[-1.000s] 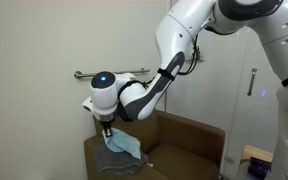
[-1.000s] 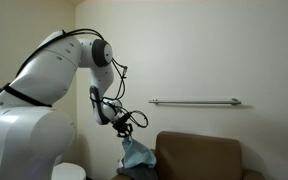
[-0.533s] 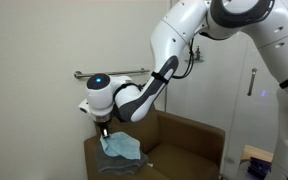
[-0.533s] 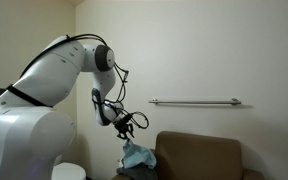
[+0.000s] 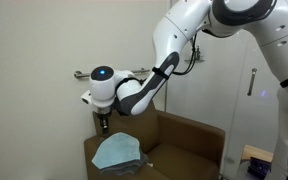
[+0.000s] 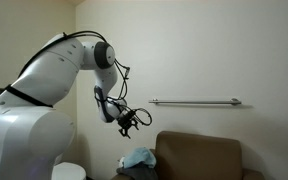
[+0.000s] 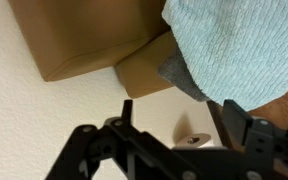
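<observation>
While I hang over the armchair (image 5: 189, 140), claw (image 5: 104, 124): fingers spread wide, nothing btw them, tips pointing down.
Cloth (image 5: 116, 152): light blue, lying on the armrest right under me, apart from my fingers.
Cloth axis: low flat heap, wider than high in both exterior views; exact heading I can't tell.
Cloth corner: dark grey tip in wrist view, at the armrest's edge.
Rail (image 6: 194, 101): on wall behind, well apart.

I see my white arm's gripper (image 5: 104, 125) hanging just above the crumpled light blue cloth (image 5: 117, 151), clear of it. The cloth lies on the near corner of the brown padded armchair (image 5: 189, 135), and a thin metal wall rail (image 5: 81, 74) runs behind
</observation>
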### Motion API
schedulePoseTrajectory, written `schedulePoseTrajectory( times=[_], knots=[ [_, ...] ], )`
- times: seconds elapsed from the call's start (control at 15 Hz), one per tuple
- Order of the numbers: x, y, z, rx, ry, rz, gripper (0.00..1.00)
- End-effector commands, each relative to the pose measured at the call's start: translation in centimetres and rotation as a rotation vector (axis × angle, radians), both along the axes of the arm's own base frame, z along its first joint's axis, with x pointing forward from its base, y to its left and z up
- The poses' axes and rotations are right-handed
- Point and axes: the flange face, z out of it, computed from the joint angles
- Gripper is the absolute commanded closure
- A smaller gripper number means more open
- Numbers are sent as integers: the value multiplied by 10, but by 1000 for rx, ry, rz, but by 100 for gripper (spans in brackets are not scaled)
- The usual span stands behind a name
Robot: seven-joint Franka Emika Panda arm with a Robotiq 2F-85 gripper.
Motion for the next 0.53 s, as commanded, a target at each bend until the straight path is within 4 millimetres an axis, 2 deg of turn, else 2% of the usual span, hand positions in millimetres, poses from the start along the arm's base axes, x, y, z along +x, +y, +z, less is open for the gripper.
schedulePoseTrajectory(
  times=[0.0, 0.2, 0.33, 0.47],
  knots=[
    [-12, -45, 33, 106, -46, -61, 0],
    [-15, -113, 39, 201, -42, -159, 0],
    [-17, -163, 21, 248, -13, -226, 0],
    [-21, -212, -8, 292, 16, -293, 0]
  ],
)
